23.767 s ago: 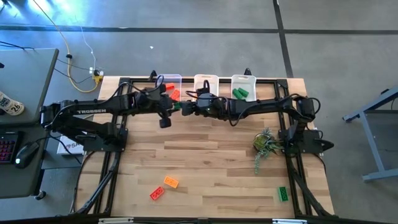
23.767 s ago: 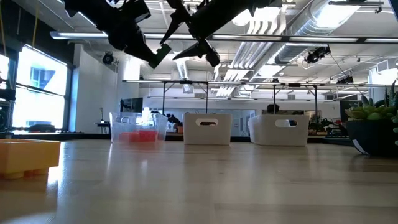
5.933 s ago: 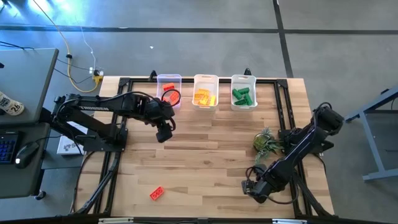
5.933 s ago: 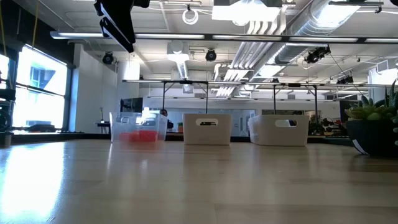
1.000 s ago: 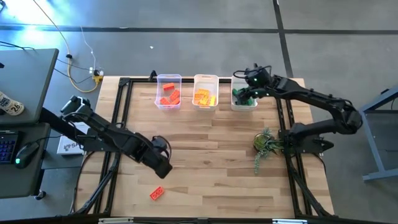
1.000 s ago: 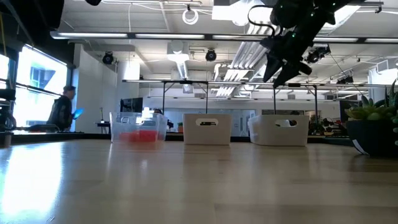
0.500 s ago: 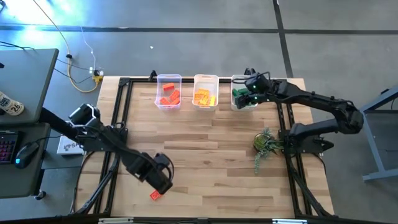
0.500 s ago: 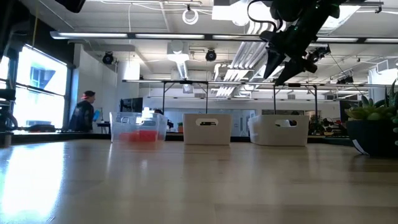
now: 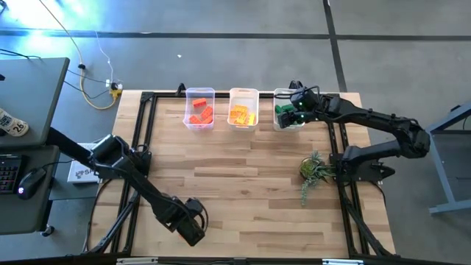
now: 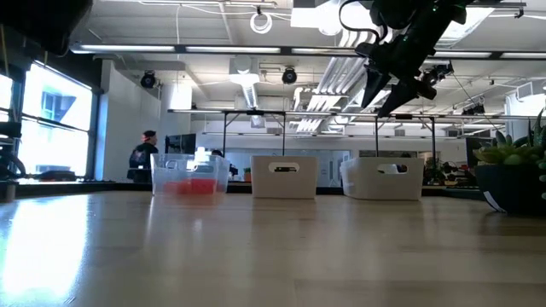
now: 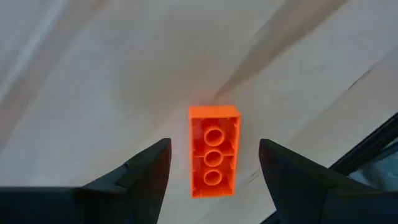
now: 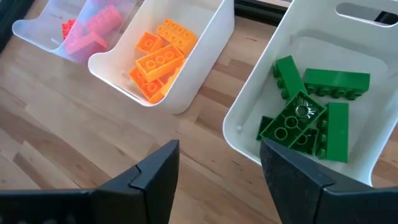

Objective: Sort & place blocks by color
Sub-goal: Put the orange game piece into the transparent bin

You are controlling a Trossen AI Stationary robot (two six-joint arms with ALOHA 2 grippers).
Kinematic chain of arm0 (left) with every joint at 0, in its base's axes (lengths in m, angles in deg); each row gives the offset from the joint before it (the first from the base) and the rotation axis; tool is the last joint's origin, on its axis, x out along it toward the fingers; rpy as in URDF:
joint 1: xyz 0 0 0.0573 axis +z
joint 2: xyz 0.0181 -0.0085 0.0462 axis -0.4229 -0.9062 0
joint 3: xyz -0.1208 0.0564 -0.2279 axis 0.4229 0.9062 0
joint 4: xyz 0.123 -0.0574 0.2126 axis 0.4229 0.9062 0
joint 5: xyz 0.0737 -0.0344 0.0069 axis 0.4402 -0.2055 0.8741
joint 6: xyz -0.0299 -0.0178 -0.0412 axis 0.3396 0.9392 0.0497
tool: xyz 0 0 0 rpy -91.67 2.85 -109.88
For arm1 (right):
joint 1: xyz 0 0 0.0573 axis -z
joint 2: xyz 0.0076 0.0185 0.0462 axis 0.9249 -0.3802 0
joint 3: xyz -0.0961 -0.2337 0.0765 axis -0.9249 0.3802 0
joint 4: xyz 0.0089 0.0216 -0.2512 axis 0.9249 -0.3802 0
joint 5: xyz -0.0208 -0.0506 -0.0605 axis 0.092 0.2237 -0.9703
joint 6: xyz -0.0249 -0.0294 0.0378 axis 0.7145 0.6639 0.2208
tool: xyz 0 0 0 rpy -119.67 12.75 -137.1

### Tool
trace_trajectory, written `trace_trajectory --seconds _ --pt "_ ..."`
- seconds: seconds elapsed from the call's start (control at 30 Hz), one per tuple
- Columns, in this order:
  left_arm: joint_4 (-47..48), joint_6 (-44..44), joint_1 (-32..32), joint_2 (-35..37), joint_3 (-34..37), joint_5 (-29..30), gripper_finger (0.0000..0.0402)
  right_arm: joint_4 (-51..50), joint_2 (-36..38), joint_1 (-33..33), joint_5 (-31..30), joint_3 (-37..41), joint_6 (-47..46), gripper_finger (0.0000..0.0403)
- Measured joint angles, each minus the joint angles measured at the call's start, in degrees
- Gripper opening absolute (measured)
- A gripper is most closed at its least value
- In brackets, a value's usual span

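One red block [image 11: 214, 158] lies flat on the wood near the table's near-left edge, its hollow underside up. My left gripper [image 11: 214, 146] hovers open above it, one finger on either side of its long sides, touching nothing; in the high view my left gripper [image 9: 193, 228] hides the block. At the far edge stand three bins: red blocks [image 9: 199, 112], orange-yellow blocks [image 9: 242, 113] and green blocks [image 12: 308, 115]. My right gripper [image 12: 219, 146] hangs open and empty above the green bin's near-left corner [image 9: 282, 119], and shows high up in the low view [image 10: 397, 72].
A small green potted plant stands on the table's right side. Black frame rails [image 9: 140, 147] run along the table's edges. Bare wood [image 9: 250, 184] lies between the bins and the near edge. A person [image 10: 142, 158] walks in the room beyond.
My left gripper has travelled toward the table's near edge and come over the red block, which now lies hidden under it in the high view. The block has not moved. The person in the background has walked to the right.
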Motion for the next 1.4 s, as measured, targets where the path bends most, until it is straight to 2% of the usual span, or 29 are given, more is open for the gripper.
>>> trace_trajectory --seconds 0.17,0.7,0.83,1.1,1.23,1.4 --pt "-3.7 0.0 -1.0 -1.7 0.0 -0.2 0.0230 0.0 0.0 0.0 0.0 0.0 -0.7 0.0210" --pt "-3.9 1.3 -1.4 -7.7 0.0 -0.6 0.0229 0.0 0.0 0.0 0.1 0.0 -1.2 0.0210" --pt "-3.7 0.7 -1.4 -8.0 -0.1 -0.8 0.0209 0.0 0.0 0.0 0.2 0.0 -1.2 0.0210" --pt "-1.2 -9.8 2.2 -7.5 0.0 -0.9 0.0103 0.0 0.0 0.0 0.4 0.0 -1.1 0.0210" --pt "0.6 -15.7 5.4 -7.4 0.0 -0.3 0.0103 0.0 0.0 0.0 0.5 0.0 -1.0 0.0210" --pt "5.8 -23.4 11.7 -5.8 0.1 3.4 0.0103 0.0 0.0 0.0 0.1 0.0 1.6 0.0210"
